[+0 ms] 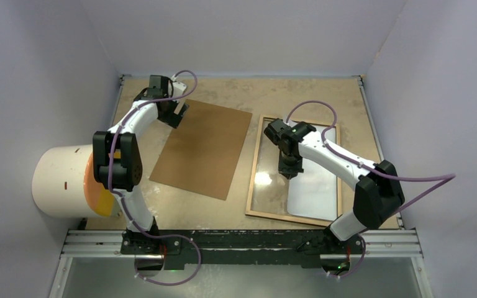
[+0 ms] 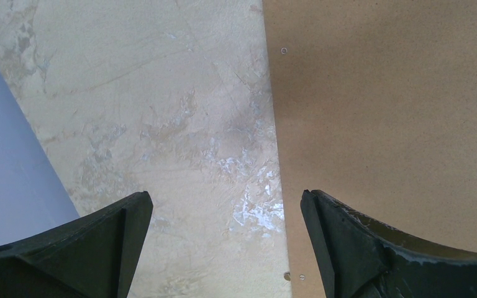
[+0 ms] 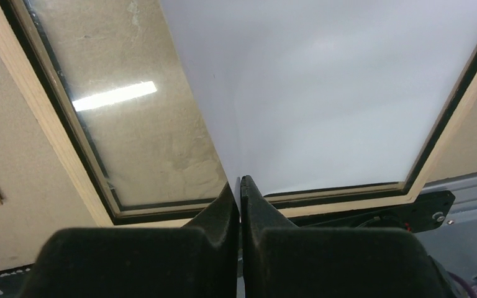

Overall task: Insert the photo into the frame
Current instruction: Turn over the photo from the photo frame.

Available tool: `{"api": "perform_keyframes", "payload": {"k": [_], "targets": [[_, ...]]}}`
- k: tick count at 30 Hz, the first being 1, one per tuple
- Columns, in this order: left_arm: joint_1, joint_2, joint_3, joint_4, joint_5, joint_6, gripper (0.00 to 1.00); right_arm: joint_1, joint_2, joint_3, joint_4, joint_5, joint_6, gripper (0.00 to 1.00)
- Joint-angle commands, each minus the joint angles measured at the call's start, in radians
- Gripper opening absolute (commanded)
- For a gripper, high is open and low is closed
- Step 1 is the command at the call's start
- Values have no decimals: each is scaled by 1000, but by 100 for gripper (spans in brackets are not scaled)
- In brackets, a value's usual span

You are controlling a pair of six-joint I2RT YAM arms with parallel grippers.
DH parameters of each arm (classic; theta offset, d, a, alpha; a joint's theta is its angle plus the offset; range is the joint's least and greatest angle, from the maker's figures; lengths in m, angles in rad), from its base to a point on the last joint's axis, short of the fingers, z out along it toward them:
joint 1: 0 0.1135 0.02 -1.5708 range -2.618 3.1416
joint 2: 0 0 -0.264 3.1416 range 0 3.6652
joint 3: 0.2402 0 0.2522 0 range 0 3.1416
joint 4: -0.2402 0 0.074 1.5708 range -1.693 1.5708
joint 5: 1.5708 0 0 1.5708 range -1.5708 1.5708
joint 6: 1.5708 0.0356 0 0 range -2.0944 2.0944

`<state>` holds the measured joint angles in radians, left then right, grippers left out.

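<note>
Photo (image 1: 317,189): white back up, lying inside frame (image 1: 254,167), hugging its right side. The left strip of glass (image 1: 270,183) is bare, so prob. not squared yet.
R claw (image 3: 240,186): fingers pressed together, tips at photo's left edge, likely to nudge it. Pinching or not, can't tell.
L claw (image 2: 227,198): spread wide over backing board (image 1: 202,149) edge, prob. ready to lift it.
</note>
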<state>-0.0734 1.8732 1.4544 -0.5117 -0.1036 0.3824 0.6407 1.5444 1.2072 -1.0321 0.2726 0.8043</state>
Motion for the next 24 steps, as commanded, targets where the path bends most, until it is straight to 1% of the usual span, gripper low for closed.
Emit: {"api": "perform_keyframes", "payload": {"k": [1, 3, 7, 12, 15, 16, 20, 24], "targets": [[-5, -36, -8, 25, 13, 12, 100, 1, -2, -28, -4, 6, -45, 0], [-5, -37, -9, 25, 17, 14, 100, 1, -1, -33, 12, -10, -48, 9], [-5, -43, -13, 25, 20, 13, 100, 1, -2, -39, 54, -47, -39, 22], [-5, -45, -20, 25, 13, 21, 100, 1, -22, -58, 125, -87, -26, 42], [-5, -47, -20, 27, 10, 23, 100, 1, -58, -81, 185, -118, -23, 64], [-5, -47, -18, 27, 10, 22, 100, 0, -73, -88, 208, -128, -18, 69], [-5, -44, -14, 27, 10, 22, 100, 1, -113, -117, 242, -185, -4, 76], [-5, -39, -13, 24, 9, 25, 100, -1, -121, -134, 271, -220, 3, 83]]}}
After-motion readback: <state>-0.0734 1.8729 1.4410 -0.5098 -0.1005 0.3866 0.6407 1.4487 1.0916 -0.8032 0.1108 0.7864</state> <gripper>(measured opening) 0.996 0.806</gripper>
